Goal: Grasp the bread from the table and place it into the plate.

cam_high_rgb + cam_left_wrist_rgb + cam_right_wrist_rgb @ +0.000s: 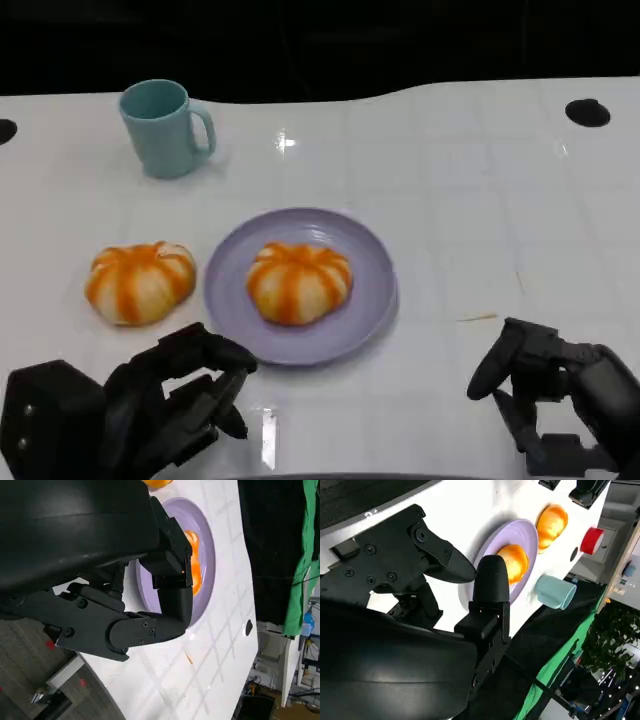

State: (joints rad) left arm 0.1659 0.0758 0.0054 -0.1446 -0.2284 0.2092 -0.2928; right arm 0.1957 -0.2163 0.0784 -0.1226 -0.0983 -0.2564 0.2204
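Hovering low at the table's (480, 200) near edge, both hands hold nothing.

Left hand (150, 405) at 7 o'clock: fingers (215, 355) loosely curled but apart, tips pointing toward 1 o'clock, just short of the plate's (375, 270) near rim. Left wrist view shows its fingers (172, 605) over the plate (207, 545), not touching it.

Right hand (560, 385) at 5 o'clock: fingers (500, 365) part-curled, gap between them, resting clear of everything; well apart from the plate. Right wrist view: fingers (490, 582) slightly apart, empty, plate (487, 555) beyond them.

Plate is lilac, round, at table centre. One bun (298, 281) sits in it, middle of the dish: round, pale cream with orange stripes fanning from the top, pumpkin-like, glossy. Also seen in the left wrist view (194, 565) and right wrist view (514, 562).

Second bun (140, 281), same look, lies on the bare table at 9 o'clock of the plate, just beside its rim, not touching. Nearest hand is the left one, apart from it. Right wrist view shows it (552, 524) past the plate.

Teal mug (165, 128) upright at 11 o'clock, far side, handle toward the right.
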